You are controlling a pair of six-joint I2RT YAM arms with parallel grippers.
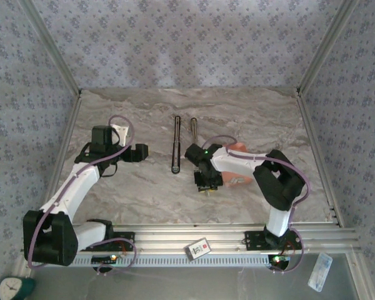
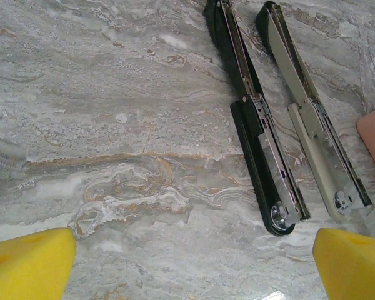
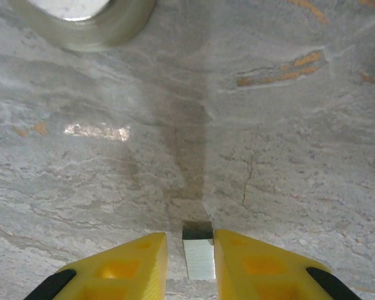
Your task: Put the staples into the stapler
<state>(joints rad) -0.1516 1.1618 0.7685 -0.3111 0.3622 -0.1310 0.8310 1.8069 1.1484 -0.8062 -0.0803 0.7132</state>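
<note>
Stapler (image 1: 177,144), top view: black, lies opened flat at mid-table, with a pale grey stapler (image 1: 192,130) just beside it on the right. Left gripper (image 1: 140,152) sits left of both, well apart from them. Right gripper (image 1: 205,182) points down near the black one's near end, orange box (image 1: 239,180) under the arm.

Left wrist: yellow fingers (image 2: 31,262) spread wide, nothing between them. Both staplers lie ahead on the marble, metal channels up.

Right wrist: fingers (image 3: 250,262) part open around staple strip (image 3: 199,259), not yet clamped. Clear round rim (image 3: 81,25) ahead.
</note>
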